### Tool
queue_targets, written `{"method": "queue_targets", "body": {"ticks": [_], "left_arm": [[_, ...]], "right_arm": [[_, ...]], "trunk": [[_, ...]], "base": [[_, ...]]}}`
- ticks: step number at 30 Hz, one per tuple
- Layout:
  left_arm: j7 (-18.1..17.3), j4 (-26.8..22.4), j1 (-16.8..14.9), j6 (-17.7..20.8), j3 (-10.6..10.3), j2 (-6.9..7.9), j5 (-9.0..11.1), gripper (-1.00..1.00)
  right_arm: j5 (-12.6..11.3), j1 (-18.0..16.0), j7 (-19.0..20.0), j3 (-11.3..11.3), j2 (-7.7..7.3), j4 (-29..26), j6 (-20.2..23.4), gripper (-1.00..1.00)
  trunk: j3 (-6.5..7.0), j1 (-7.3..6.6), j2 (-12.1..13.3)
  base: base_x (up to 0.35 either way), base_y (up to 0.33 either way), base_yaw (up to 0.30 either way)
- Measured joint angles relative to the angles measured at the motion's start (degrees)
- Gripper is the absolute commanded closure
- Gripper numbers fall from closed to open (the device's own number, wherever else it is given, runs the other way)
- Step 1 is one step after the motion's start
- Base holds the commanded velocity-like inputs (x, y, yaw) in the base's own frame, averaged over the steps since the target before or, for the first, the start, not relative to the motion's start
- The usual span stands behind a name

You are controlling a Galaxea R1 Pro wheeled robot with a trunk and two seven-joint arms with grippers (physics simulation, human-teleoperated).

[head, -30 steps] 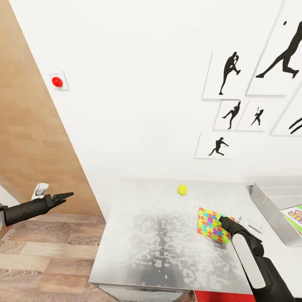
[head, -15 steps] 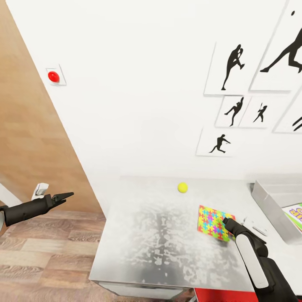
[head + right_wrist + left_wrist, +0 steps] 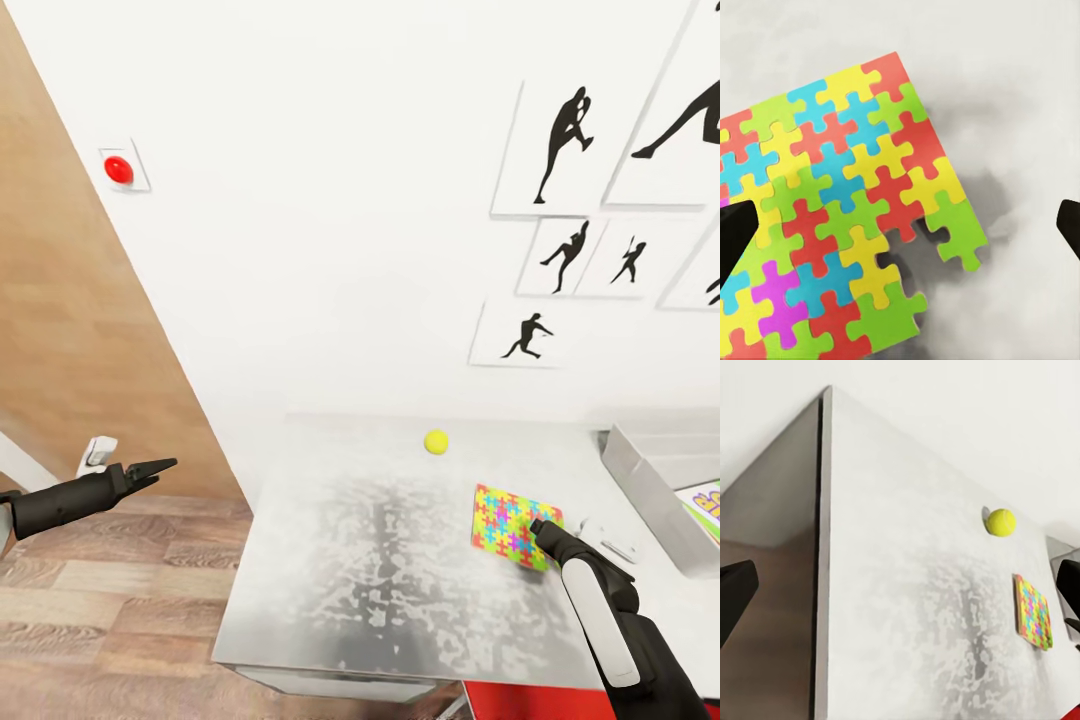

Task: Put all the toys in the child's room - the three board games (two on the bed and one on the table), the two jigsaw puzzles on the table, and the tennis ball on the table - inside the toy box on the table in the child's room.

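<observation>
Comparing the head view with the earlier frames, a slight downward camera tilt is noted: the red wall button [image 3: 118,169] and silhouette posters [image 3: 560,150] sit differently in frame, yet nothing on the table [image 3: 380,560] has been moved. The right gripper [image 3: 545,528] has been brought a little lower, to the near right corner of the jigsaw puzzle [image 3: 512,524], which lies flat on the table; its jaw state cannot be told from here. The tennis ball [image 3: 436,441] rests farther back, well apart from the puzzle. The toy box [image 3: 640,470] stands at the far right with a printed board game [image 3: 706,505] seen inside. The left gripper [image 3: 160,466] is held off the table's left side over the wood floor, fingers apart.

Left wrist view: tennis ball [image 3: 1001,521] and jigsaw puzzle [image 3: 1033,610] are seen on the table [image 3: 900,607]; dark fingertips at both edges suggest some gap.

Right wrist view: the jigsaw puzzle [image 3: 832,217] lies close below, fingertips [image 3: 735,240] spread wide apart. A puzzle grasp is judged imminent, not yet made.
</observation>
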Motion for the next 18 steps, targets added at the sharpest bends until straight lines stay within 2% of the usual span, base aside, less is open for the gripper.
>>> {"method": "queue_targets", "body": {"ticks": [18], "left_arm": [[0.00,0.00,0.00,0.00,-0.02,-0.13,0.00,-1.00]], "right_arm": [[-0.17,-0.09,2.60,-0.09,-0.08,1.21,-2.36,-1.00]], "trunk": [[-1.70,0.00,0.00]], "base": [[0.000,0.000,0.000]]}}
